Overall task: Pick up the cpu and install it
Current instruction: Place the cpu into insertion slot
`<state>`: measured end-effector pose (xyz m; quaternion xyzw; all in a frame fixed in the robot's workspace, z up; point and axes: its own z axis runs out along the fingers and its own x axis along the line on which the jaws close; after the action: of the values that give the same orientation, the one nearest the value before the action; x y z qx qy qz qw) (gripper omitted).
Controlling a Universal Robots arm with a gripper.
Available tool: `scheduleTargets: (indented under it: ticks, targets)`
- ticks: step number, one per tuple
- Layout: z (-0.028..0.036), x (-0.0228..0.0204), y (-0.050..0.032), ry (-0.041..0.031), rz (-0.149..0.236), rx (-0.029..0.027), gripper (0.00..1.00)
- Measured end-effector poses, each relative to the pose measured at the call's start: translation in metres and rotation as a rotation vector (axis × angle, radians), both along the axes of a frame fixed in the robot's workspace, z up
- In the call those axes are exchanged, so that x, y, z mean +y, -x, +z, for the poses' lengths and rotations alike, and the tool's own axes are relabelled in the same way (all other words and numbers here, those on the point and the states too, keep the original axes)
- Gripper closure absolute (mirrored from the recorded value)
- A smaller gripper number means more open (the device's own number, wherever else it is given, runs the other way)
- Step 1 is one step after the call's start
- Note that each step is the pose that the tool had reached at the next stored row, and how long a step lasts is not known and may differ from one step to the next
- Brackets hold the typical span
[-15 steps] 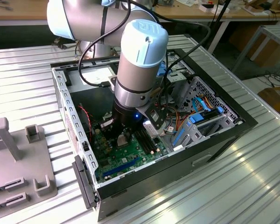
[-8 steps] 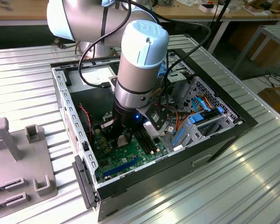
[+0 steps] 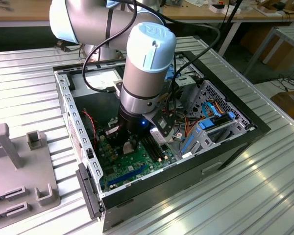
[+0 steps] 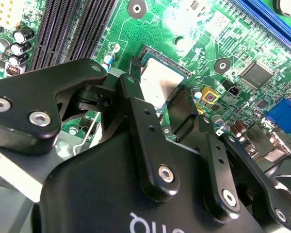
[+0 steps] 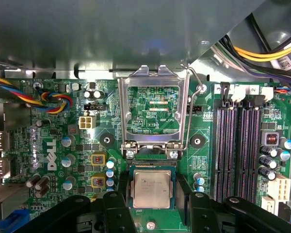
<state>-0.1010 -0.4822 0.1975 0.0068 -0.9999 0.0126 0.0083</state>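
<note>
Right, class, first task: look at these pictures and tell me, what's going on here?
A robot arm reaches down into an open computer case. Its gripper is right at the cpu, which appears to lie flat in the socket on the motherboard. The socket's metal cover plate stands flipped open, not yet closed over the chip.

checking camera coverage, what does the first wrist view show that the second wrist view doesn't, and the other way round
First wrist view: the metal socket frame swung open, a bundle of coloured wires and yellow cables. Second wrist view: a long blue slot and a square black chip. In both wrist views: the cpu, face up, with the gripper around it, the green motherboard and the black memory slots.
</note>
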Motion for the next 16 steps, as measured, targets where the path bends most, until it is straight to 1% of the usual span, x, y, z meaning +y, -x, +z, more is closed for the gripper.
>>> scheduleTargets:
  ticks: [5, 16]
  targets:
    - [-0.0001, 0.0006, 0.0, -0.0005, 0.0, -0.0001, 0.53]
    - [-0.0006, 0.0002, 0.0001, -0.0007, 0.0, 0.0, 0.53]
